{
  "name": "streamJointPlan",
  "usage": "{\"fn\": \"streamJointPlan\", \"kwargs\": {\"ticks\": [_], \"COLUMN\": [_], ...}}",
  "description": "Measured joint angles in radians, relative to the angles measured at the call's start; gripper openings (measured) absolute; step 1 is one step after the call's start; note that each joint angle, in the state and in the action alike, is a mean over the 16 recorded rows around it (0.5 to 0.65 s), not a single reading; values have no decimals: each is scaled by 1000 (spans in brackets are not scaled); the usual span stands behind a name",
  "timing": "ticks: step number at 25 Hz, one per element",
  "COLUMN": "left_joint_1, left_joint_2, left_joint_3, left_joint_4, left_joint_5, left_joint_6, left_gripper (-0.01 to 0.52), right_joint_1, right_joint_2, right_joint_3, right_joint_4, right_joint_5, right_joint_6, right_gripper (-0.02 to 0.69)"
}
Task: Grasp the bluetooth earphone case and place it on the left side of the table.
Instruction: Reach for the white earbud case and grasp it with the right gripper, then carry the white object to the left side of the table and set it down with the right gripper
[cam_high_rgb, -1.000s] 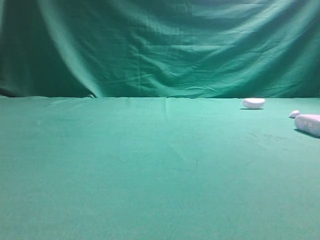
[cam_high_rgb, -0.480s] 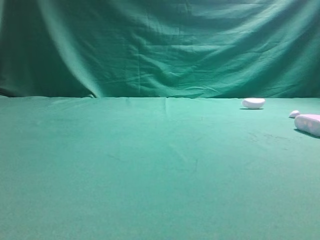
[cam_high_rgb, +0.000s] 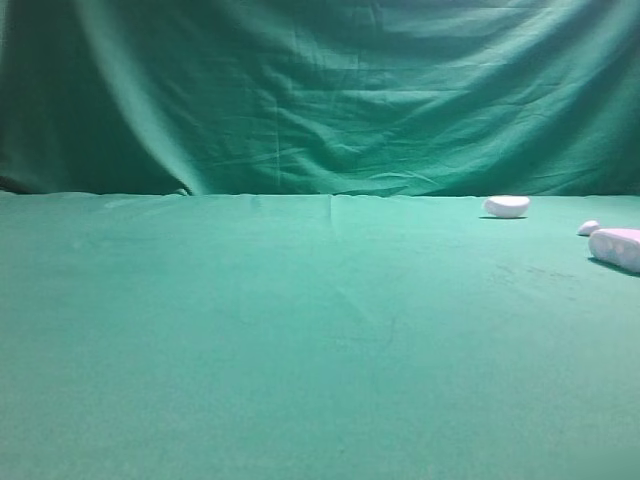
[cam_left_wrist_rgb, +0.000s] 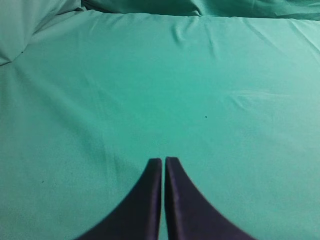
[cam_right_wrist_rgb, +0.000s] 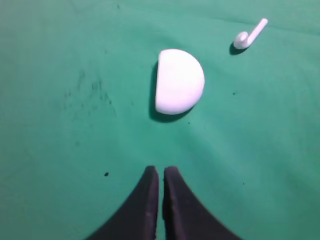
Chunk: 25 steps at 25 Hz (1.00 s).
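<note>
At the right edge of the exterior high view, the bluetooth earphone case (cam_high_rgb: 620, 247) is cut off by the frame, so only its left part shows. Just to its upper left lies a tiny white piece (cam_high_rgb: 588, 228), too small there to tell its shape. Neither arm appears in that view.

In the left wrist view the left gripper (cam_left_wrist_rgb: 163, 162) shows only its two dark fingertips; the rest runs off the bottom edge. The right gripper (cam_right_wrist_rgb: 161, 171) is cut off the same way at the bottom of the right wrist view. The table (cam_high_rgb: 300, 330) runs past the left, right and bottom frame edges of the exterior high view.
</note>
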Motion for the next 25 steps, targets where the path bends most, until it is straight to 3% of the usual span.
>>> {"fn": "streamJointPlan", "kwargs": {"ticks": [6, 10, 25], "left_joint_1": [0, 0, 0], "left_joint_2": [0, 0, 0], "left_joint_3": [0, 0, 0], "left_joint_4": [0, 0, 0], "left_joint_5": [0, 0, 0], "left_joint_6": [0, 0, 0], "left_gripper": [0, 0, 0], "right_joint_1": [0, 0, 3], "right_joint_2": [136, 195, 256], "right_joint_3": [-59, -81, -146], "right_joint_4": [-9, -9, -3], "right_joint_5": [-21, -38, -25], "right_joint_6": [10, 11, 14], "right_gripper": [499, 547, 347]}}
